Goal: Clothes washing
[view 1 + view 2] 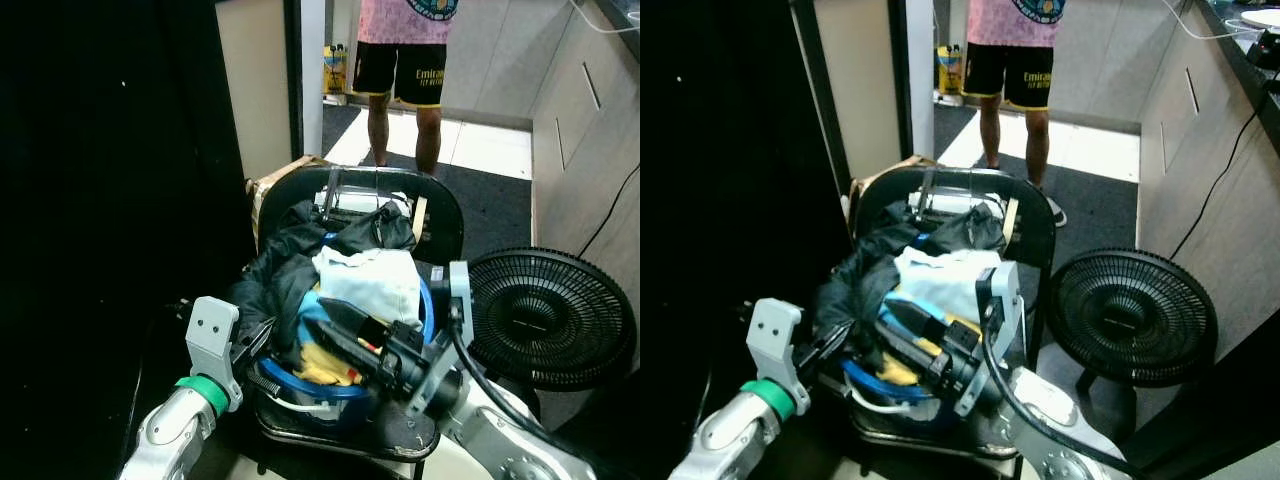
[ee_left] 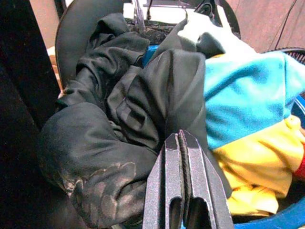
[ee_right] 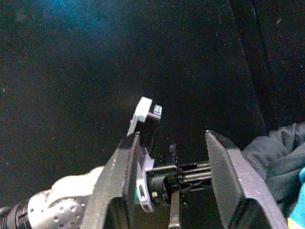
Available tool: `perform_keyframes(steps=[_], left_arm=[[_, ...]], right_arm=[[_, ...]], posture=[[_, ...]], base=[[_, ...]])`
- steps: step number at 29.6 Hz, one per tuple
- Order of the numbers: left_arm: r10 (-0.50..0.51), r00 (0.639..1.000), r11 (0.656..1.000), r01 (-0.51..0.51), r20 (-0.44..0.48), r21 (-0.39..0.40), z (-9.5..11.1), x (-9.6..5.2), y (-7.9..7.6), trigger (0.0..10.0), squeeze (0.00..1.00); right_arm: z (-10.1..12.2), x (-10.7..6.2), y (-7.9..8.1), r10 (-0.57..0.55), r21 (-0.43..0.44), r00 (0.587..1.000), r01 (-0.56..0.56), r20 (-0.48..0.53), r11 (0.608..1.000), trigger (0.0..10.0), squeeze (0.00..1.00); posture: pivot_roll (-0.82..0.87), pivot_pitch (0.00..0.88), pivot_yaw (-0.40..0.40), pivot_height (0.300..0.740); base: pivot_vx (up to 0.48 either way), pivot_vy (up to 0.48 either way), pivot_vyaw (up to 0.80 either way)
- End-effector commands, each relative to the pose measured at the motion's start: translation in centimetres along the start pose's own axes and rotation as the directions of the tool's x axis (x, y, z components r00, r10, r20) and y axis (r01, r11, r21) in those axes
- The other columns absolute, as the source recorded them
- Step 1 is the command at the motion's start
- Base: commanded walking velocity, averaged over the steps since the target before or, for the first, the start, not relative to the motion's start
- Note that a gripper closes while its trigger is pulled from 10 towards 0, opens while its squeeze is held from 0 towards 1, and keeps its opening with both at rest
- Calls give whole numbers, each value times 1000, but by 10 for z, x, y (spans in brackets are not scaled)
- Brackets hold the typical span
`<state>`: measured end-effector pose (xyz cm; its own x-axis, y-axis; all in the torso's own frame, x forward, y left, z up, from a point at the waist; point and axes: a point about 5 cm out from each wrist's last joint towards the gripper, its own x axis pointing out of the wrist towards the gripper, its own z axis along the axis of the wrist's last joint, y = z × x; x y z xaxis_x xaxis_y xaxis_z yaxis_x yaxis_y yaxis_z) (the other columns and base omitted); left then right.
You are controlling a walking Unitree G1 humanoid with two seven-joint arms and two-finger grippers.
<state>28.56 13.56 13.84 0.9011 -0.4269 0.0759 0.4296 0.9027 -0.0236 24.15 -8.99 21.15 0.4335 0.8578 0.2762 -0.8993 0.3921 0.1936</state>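
Left wrist view shows my left tool (image 2: pixel 183 138) with both fingers pressed flat together and nothing between them, its tip just short of the black garment (image 2: pixel 128 109). My right tool (image 1: pixel 345 325) reaches across the pile from the right; in the right wrist view its two fingers (image 3: pixel 119 191) stand well apart with nothing gripped, pointing toward my own left wrist.

Task item: the laundry sits heaped in a blue basket (image 1: pixel 300 385) on the seat of a black chair (image 1: pixel 440 215). The heap holds the black garment on the left side, a white cloth (image 1: pixel 375 280) on top, and a blue-and-yellow garment (image 2: pixel 248 109) lower down on the right.

Handling judgement:
- All pieces are soft and limp. They will drape, stretch and drag neighbours when lifted.
- Each piece looks light; the whole basket is likely heavier and bulky.
- The black fabric looks smooth and may slip. Pinch a thick fold or a seam, not a flat panel.
- The black garment hangs over the left rim of the basket, so a loose fold there is the nearest hold for the left tool.
- To move everything at once, take the basket rim on both sides.

Surroundings:
- A floor fan (image 1: pixel 550 315) stands just beside the chair on the right.
- A person (image 1: pixel 400 60) stands beyond the chair, in the doorway.
- A dark panel closes off the left side.
- The chair back rises behind the heap and limits a rearward lift.
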Motion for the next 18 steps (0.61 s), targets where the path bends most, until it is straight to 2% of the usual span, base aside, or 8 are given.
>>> perform_keyframes(steps=[1,3,4,5,8,10,11,18], left_arm=[[-8,1000,1000,8,-17,0,-6,-3,-1,10000,0],[-8,1000,1000,8,-17,0,-6,-3,-2,10000,0],[-9,1000,1000,9,-17,0,-6,-3,-2,10000,0],[-11,1000,1000,11,-18,1,-6,-4,-2,10000,0],[-13,1000,1000,13,-20,2,-7,-4,-1,10000,0],[-15,1000,1000,15,-21,2,-7,-5,-1,10000,0],[-18,1000,1000,18,-23,2,-8,-4,-2,10000,0],[-25,999,1000,25,-23,-2,-7,-3,-4,10000,0]], right_arm=[[0,0,5,16,-16,1000,-17,-4,1000,10000,1000],[0,0,4,11,-22,1000,-11,-5,1000,10000,1000],[0,0,4,8,-24,1000,-8,-6,1000,10000,20],[4,1,-5,-74,-49,997,75,18,996,10000,0],[4,2,-20,-201,-79,979,202,22,976,10000,0],[-1,2,-36,-333,-133,943,326,-27,936,10000,165],[-12,-1,-51,-438,-181,892,415,-109,891,10000,1000],[-39,0,-99,-707,-211,685,675,-175,707,10000,1000]], posture=[[-10,82,109,740],[-10,82,109,740],[-10,82,109,740],[-12,78,111,740],[-12,78,111,740],[-14,78,112,740],[-14,78,112,740],[-4,93,113,740]], base=[[0,0,0],[0,0,0],[0,0,0],[0,0,0],[0,0,0],[0,0,0],[0,0,0],[0,0,0]])
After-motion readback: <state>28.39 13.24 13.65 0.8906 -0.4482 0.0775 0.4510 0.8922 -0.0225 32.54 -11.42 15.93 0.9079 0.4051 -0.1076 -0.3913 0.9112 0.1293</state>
